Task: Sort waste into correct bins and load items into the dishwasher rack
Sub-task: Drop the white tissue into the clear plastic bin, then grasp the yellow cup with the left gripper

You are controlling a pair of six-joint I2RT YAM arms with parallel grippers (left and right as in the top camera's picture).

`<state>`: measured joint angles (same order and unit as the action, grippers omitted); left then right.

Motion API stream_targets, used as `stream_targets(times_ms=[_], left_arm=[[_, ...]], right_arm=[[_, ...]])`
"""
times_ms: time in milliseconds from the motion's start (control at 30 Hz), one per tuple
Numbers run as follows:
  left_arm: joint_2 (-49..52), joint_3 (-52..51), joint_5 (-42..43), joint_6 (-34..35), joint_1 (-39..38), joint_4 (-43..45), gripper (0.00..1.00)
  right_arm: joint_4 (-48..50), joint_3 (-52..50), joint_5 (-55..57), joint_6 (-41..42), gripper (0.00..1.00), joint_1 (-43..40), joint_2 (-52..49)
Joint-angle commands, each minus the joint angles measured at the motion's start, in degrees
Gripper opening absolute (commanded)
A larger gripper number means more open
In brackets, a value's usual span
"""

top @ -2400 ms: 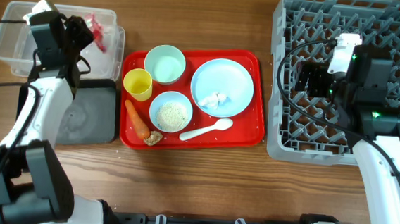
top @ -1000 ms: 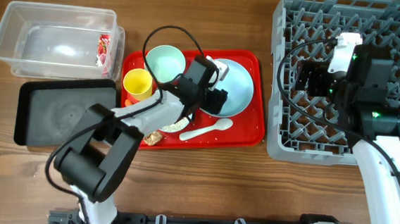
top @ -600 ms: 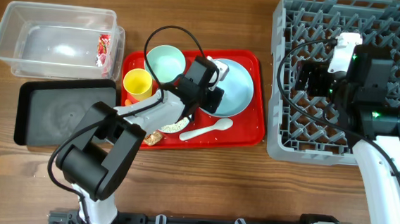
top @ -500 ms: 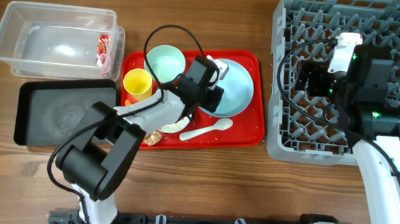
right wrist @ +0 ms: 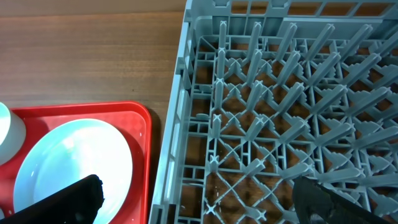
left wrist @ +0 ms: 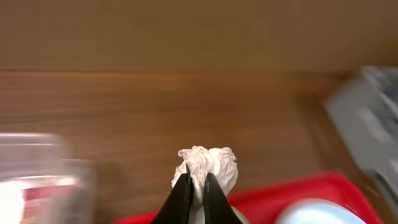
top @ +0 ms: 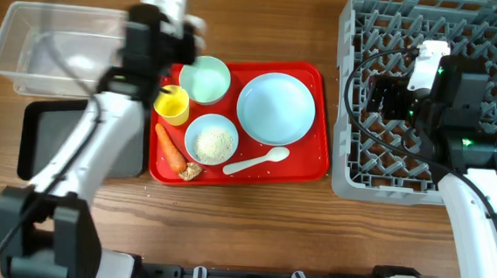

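Blue-green bowls [top: 204, 79], two; one plate [top: 275, 108], one cup [top: 172, 105], one spoon [top: 256, 162]

Wooden surface [top: 252, 218] across every view, mid-brown with a warm reddish cast, grain running left to right in the overhead view. Darker streaks and a few paler bands along the grain, most marked toward the near left corner. Matte finish, with only a faint sheen. Lit softly and evenly, shadows short and blurred at the edges. In the left wrist view, smeared by motion; above the far edge of the wood a plain, flatter brown band [left wrist: 186, 31], too blurred to tell wall from board.
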<state>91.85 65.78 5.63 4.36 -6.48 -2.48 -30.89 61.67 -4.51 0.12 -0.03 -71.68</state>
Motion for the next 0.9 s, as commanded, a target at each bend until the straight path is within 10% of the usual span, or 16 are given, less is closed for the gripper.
stream_targets(times_ms=[0, 300, 400, 500, 867], left_arm=[[1.1, 0.2, -0.8, 0.9, 8.2, 0.8, 0.06], [7.4, 0.2, -0.8, 2.1, 18.3, 3.4, 0.18], [7.6, 0.2, -0.8, 2.1, 18.9, 4.4, 0.53], [7.0, 0.2, 0.2, 2.1, 18.7, 4.5, 0.65], [4.4, 0.2, 6.4, 2.1, 14.2, -8.7, 0.64]], right_arm=[[0.0, 1.1, -0.9, 0.5, 1.0, 0.3, -0.3], [0.0, 1.1, -0.9, 0.5, 1.0, 0.3, -0.3], [0.0, 1.1, -0.9, 0.5, 1.0, 0.3, -0.3], [0.0, 1.1, -0.9, 0.5, 1.0, 0.3, -0.3], [0.0, 1.1, -0.9, 0.5, 1.0, 0.3, -0.3]])
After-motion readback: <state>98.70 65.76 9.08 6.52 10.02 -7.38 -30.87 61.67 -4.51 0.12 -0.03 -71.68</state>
